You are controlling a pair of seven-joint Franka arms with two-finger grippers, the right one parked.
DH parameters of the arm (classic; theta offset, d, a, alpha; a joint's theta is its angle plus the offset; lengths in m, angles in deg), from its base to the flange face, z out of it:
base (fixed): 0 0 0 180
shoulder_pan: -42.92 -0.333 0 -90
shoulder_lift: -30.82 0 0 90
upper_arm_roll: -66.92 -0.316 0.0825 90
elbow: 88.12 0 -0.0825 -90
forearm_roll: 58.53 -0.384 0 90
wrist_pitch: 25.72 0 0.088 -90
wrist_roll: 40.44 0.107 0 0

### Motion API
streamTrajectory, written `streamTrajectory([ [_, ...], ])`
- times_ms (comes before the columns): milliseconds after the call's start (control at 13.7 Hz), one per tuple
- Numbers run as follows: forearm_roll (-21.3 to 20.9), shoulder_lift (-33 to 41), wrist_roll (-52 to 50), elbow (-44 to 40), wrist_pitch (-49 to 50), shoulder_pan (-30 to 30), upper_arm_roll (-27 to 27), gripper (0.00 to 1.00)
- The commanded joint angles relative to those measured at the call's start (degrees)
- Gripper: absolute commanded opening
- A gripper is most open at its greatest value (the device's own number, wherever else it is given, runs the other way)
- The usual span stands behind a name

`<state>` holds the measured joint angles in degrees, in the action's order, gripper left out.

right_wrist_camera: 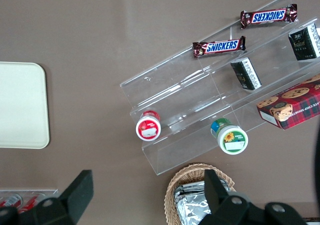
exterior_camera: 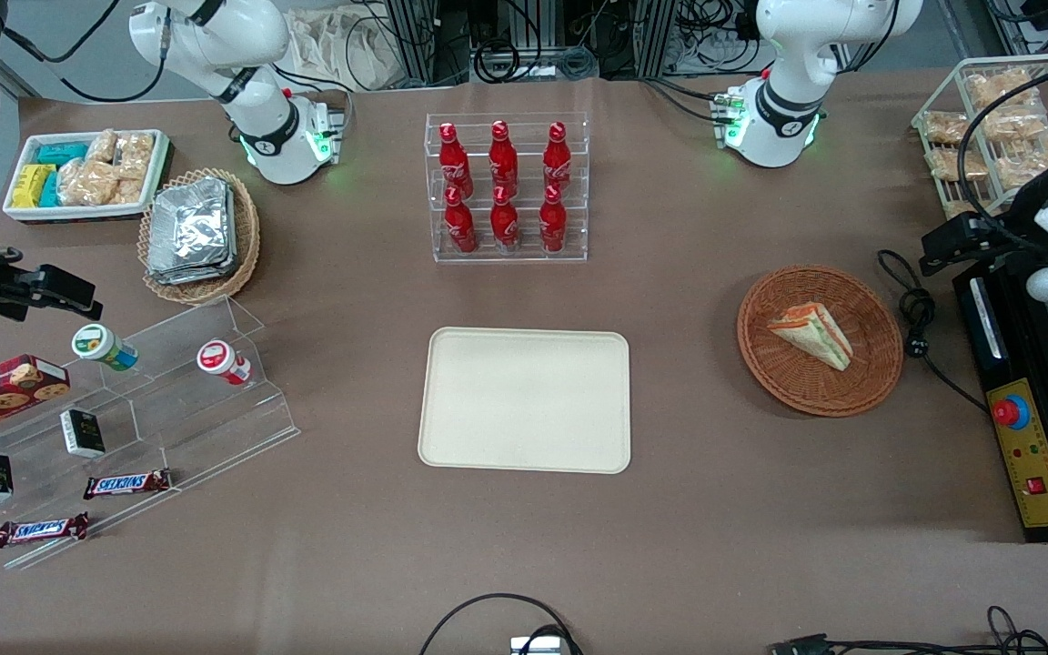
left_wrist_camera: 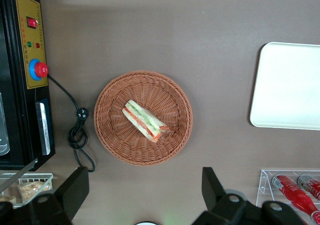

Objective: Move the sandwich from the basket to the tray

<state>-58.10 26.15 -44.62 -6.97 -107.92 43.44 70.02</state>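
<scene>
One sandwich [exterior_camera: 812, 334] flat in basket [exterior_camera: 820, 393], gripper [left_wrist_camera: 142, 192] spread wide above.

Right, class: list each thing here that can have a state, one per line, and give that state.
Sandwich: unwrapped, lying in the basket.
Basket: holds only the sandwich.
Tray: bare, nothing on it.
Gripper: open, high above the basket, holding nothing.
Bottles: upright in the clear rack, caps on.
Foil packets: stacked in the tan basket.
Two cups: standing upright on the clear steps.
</scene>
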Motion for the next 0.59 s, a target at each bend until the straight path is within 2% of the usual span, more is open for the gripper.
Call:
streamTrajectory([
  [0,0.2,-0.3,0.0,-1.0,1.1,-0.3,0.2,1.00],
  [293,-0.2,-0.9,-0.5,-0.8,1.3,-0.3,0.2,1.00],
  [512,-1.0,-2.2,-4.1,2.4,0.6,-0.2,0.1,1.00],
])
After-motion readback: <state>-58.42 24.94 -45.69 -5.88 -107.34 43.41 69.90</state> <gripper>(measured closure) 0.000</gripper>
